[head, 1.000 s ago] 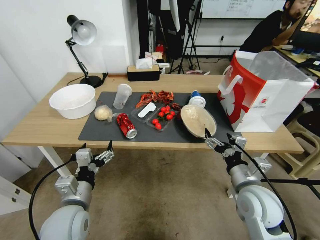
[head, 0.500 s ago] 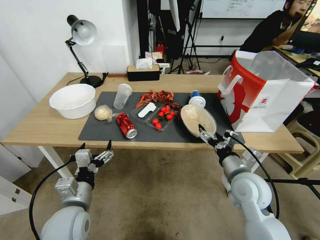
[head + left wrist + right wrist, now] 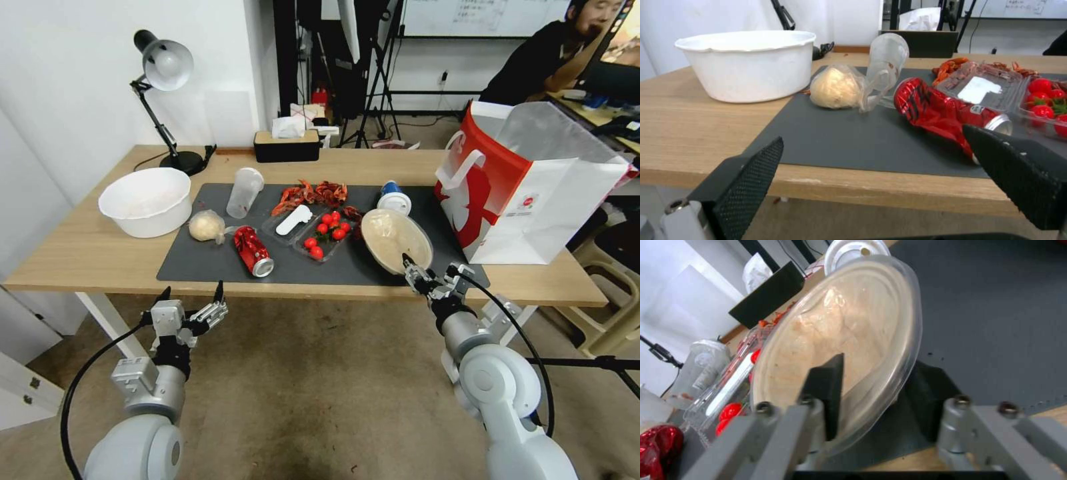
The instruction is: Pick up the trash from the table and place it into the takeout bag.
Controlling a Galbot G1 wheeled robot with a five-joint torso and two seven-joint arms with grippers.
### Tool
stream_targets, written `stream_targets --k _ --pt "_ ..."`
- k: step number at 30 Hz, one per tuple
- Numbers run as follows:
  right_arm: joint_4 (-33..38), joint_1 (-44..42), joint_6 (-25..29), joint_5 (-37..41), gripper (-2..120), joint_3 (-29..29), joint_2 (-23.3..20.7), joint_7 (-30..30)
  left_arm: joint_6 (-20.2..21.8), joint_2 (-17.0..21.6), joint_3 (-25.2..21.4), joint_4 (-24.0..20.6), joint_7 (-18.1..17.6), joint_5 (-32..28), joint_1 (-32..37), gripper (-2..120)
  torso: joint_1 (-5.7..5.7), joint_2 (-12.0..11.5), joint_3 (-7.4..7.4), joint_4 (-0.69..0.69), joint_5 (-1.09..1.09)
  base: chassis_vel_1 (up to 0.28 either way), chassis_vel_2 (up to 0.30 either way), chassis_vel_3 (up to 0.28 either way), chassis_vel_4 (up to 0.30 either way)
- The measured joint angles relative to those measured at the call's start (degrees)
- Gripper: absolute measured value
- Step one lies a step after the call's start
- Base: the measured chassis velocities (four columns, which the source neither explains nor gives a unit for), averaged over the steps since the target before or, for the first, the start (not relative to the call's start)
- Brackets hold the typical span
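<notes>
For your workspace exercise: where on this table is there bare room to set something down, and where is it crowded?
Free: bare table in front of the white bowl, and the mat's near-left corner before the red can. Crowded: mid-mat from the tomato tray to the oval container, right up to the takeout bag.

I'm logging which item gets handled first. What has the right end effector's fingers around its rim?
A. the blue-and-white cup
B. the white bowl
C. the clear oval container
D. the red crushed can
C: in the right wrist view the right end effector has one finger inside and one outside the near rim of the clear oval container.
</notes>
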Motion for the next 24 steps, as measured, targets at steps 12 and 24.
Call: stream_targets --k 12,24 --pt "2.7 -1.0 1.7 -0.6 1 1.1 -0.2 0.1 -1.0 -0.1 0.1 0.0 0.1 0.1 0.2 100 0.01 0.0 0.01 -0.01 0.01 0.0 0.0 0.0 0.0" --pt "9.2 2.5 14.9 -1.9 1 7.0 -8.2 -14.7 -1.7 0.1 0.1 -0.2 0.1 0.1 0.6 100 0.0 0.0 0.01 0.0 0.01 0.0 0.0 0.0 0.0"
